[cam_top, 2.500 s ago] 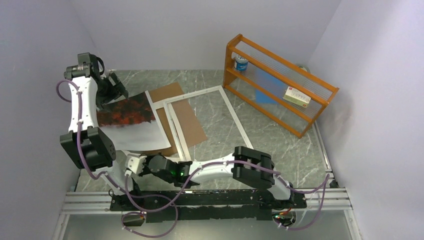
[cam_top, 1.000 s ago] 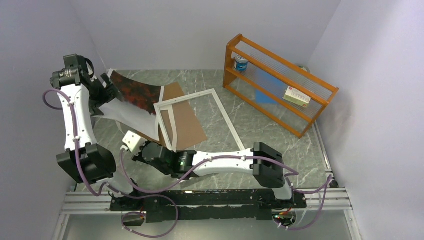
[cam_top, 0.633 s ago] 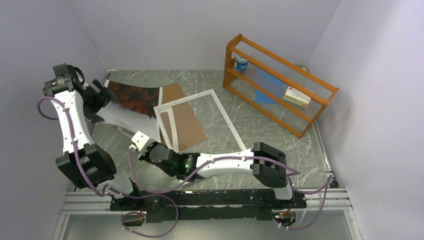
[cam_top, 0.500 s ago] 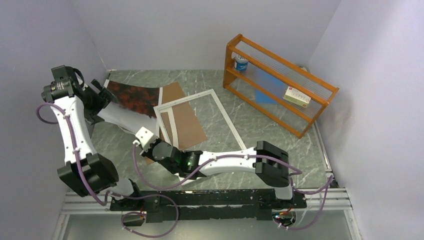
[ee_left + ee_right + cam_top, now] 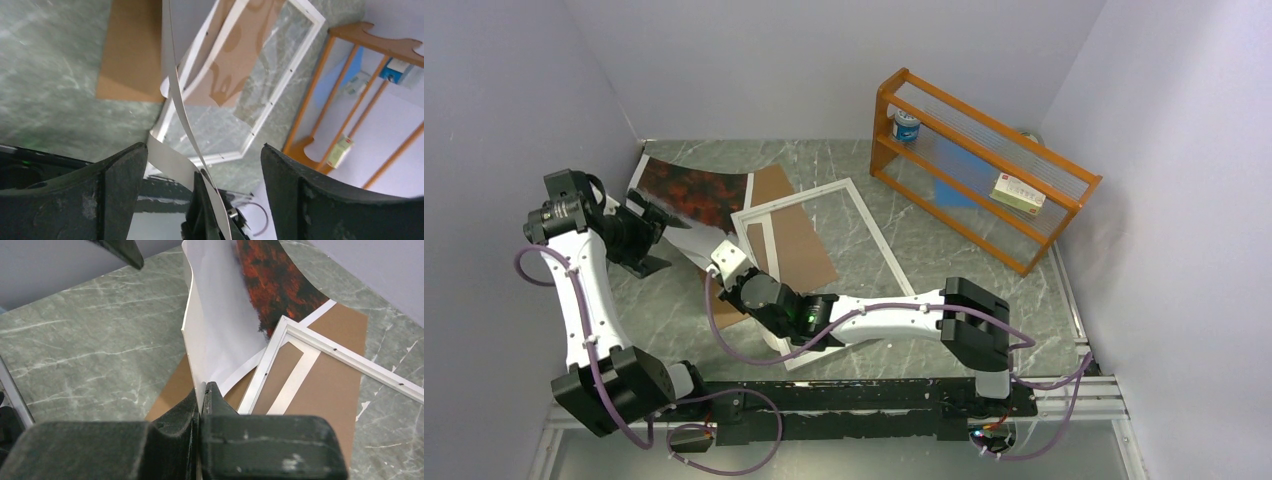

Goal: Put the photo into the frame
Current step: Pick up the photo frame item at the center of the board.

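Orange rack (image 5: 882, 130) holds a can (image 5: 906, 126) and box (image 5: 1018, 193).

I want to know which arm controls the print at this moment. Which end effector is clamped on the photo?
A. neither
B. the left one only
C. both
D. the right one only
D: the right end effector is pinched shut on the white edge of the photo, while the left end effector stands wide open, the sheet only passing through its gap.
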